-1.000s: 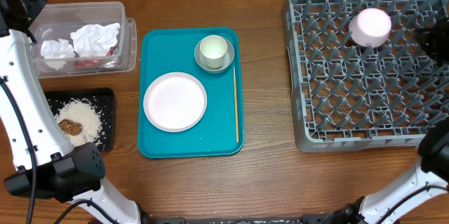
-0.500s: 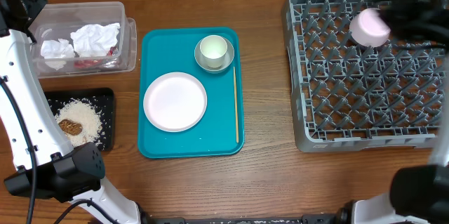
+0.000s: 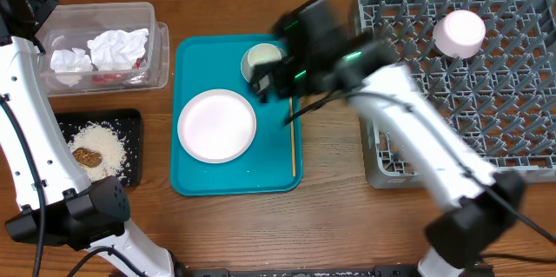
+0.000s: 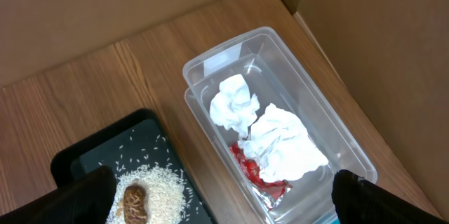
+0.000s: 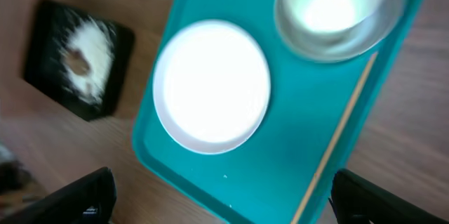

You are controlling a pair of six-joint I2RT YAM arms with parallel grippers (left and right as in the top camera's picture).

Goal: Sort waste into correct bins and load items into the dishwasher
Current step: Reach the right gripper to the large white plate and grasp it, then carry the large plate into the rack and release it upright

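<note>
My right gripper hangs open and empty above the teal tray, beside the greyish-white bowl. The pale-pink plate lies on the tray's left half. A pale pink-white cup rests in the grey dish rack. My left gripper is open, high over the clear tub, which holds white napkins and a red wrapper. Rice crumbs and a brown piece lie in the black tray.
A thin wooden stick lies along the teal tray's right side. My right arm stretches across the rack's left edge and the bare wood between rack and tray. Cardboard walls stand behind the tub.
My right arm has swung left from the dish rack, leaving the cup there, to above the teal tray. Its jaws went from nearly shut to wide open. The left arm is still.
</note>
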